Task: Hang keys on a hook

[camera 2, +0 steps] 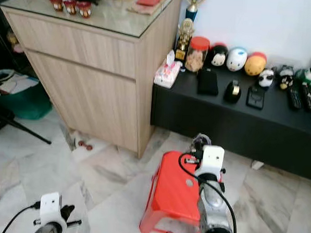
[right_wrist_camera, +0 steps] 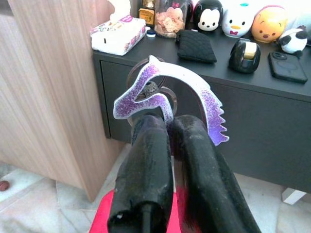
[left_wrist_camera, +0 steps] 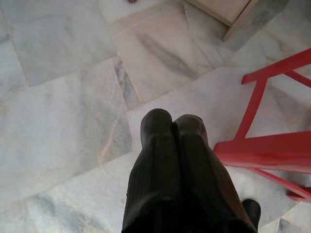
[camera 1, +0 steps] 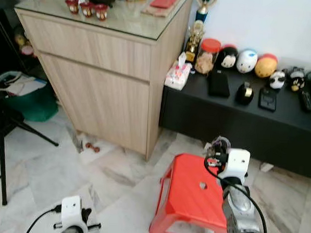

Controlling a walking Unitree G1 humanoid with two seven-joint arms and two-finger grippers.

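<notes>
Keys (right_wrist_camera: 167, 99) sat pinched in the right gripper (right_wrist_camera: 170, 121), held above the red stool (camera 1: 190, 199) on the near right, facing the black shelf (camera 1: 281, 115). We judged them light and stiff, the flat purple charm slippery, so the ring seemed the best place to hook. The charm's long axis arched sideways across the jaws, its tip pointing left toward the cabinet (camera 1: 99, 87). The left gripper (left_wrist_camera: 172, 124) hung low over the floor, clenched on nothing. We saw no hook.
</notes>
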